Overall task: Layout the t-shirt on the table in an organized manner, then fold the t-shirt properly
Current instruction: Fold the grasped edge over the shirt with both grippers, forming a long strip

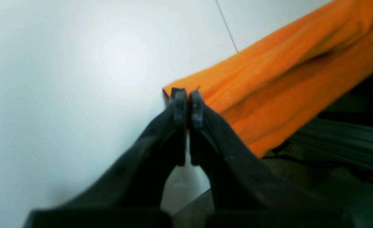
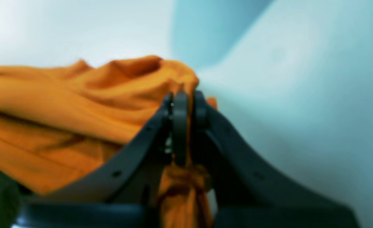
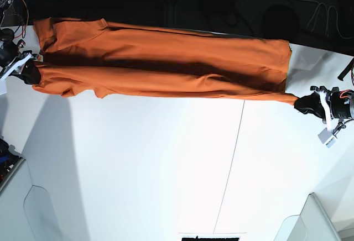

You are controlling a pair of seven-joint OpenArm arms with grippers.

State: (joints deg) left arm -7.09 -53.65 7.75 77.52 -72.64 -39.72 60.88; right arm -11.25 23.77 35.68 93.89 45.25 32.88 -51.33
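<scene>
The orange t-shirt (image 3: pixel 166 58) is stretched lengthwise along the far edge of the white table (image 3: pixel 166 163), partly hanging over that edge. At the right end in the base view, my left gripper (image 3: pixel 301 103) is shut on a corner of the shirt. The left wrist view shows its black fingers (image 1: pixel 180 104) pinched together on the orange t-shirt corner (image 1: pixel 268 88). At the left end, my right gripper (image 3: pixel 33 71) is shut on the shirt's other end. The right wrist view shows that gripper (image 2: pixel 186 104) clamping bunched orange t-shirt cloth (image 2: pixel 78 104).
A thin dark seam (image 3: pixel 232 163) crosses the table from the shirt toward the near edge. Beyond the far edge lies dark space with cables (image 3: pixel 310 9). Pale rounded parts (image 3: pixel 38 208) stand at the near corners.
</scene>
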